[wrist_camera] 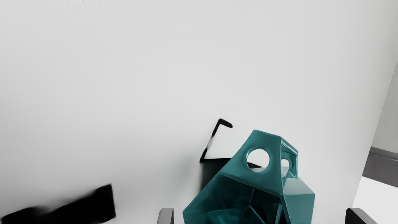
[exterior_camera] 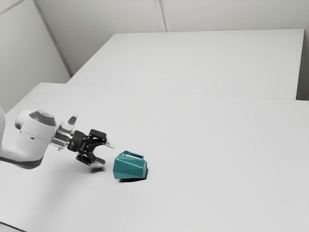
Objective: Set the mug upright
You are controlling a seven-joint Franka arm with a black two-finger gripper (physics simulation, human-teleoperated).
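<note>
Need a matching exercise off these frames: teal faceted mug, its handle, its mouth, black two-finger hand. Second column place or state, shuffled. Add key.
Column 1
1. Teal faceted mug
2. Mug's handle
3. Mug's mouth
4. Black two-finger hand

Column 2
A. Turned toward the hand
B. Open, holding nothing
C. Lying on its side on the white table
D. Uppermost on the tipped body

Pairs: 1-C, 2-D, 3-A, 4-B

White arm [exterior_camera: 35, 143] that had smooth, rounded casings, dark grey panel [exterior_camera: 41, 116] that capped the wrist, dark band [exterior_camera: 26, 164] that edged the underside, silvery metal collar [exterior_camera: 61, 136], angular black tool [exterior_camera: 106, 154] that bore small pale markings [exterior_camera: 83, 146], fingertips [wrist_camera: 165, 216] that were grey and round-cornered
</note>
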